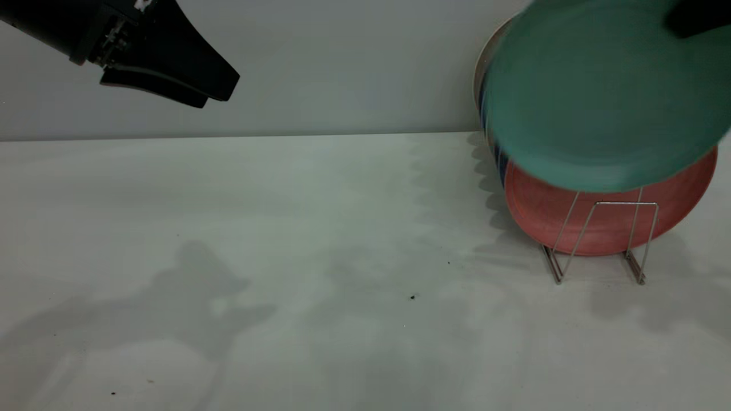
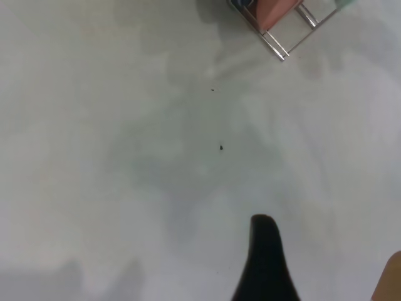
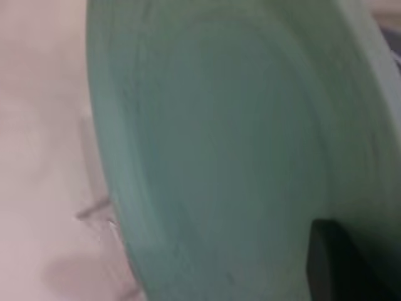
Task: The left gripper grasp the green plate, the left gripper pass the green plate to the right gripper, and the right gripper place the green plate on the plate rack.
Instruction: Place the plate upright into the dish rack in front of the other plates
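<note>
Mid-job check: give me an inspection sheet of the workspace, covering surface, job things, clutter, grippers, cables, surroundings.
Surface: pale table, a few dark specks, arm shadows.
Job's things: green plate held up in the air above the rack, covering the top of the pink plate, not yet seated in the wires.
Clutter: pink plate standing in the rack; edges of more plates behind it.
Grippers: left gripper raised at upper left, holding nothing, fingers wide apart. Right gripper at the green plate's top edge, holding it.
Cables: nothing seen.
Surroundings: plain grey wall behind the table.
</note>
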